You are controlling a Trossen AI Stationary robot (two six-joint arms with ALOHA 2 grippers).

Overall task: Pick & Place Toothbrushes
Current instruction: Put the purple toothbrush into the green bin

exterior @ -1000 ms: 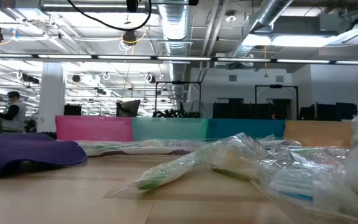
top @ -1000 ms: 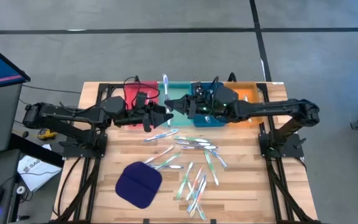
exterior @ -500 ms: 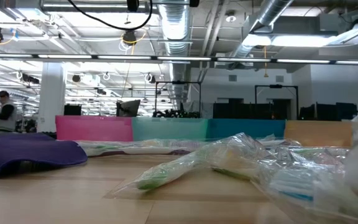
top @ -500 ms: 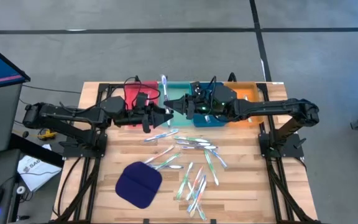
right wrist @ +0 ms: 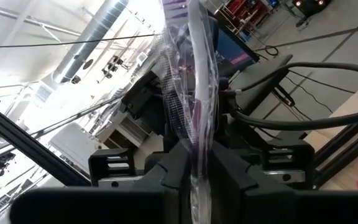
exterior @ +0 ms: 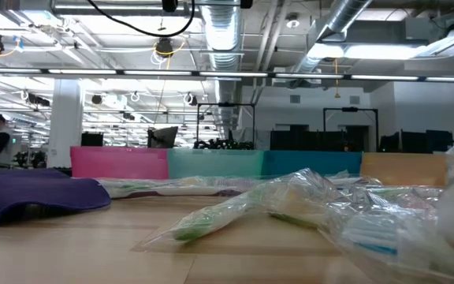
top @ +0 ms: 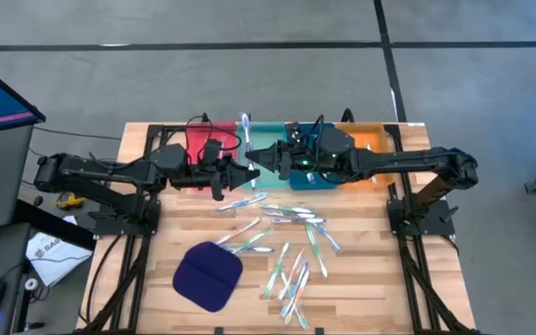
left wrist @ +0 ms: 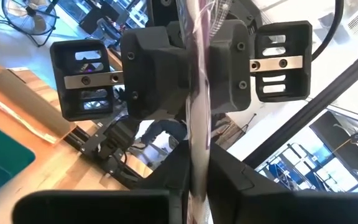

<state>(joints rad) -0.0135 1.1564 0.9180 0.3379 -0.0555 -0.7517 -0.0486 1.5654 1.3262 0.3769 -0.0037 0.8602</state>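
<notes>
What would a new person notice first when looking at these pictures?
Both end effectors, left and right, meet above the teal tray and pinch one wrapped toothbrush between them. On the wood in front lie the scattered toothbrushes and a dark blue pad.

One camera hangs overhead, staring straight down at the whole light wooden slatted table [top: 361, 279]. The low one sits at tabletop level near the front edge, facing the back edge. Each wrist cam looks close-up at the other arm.
</notes>
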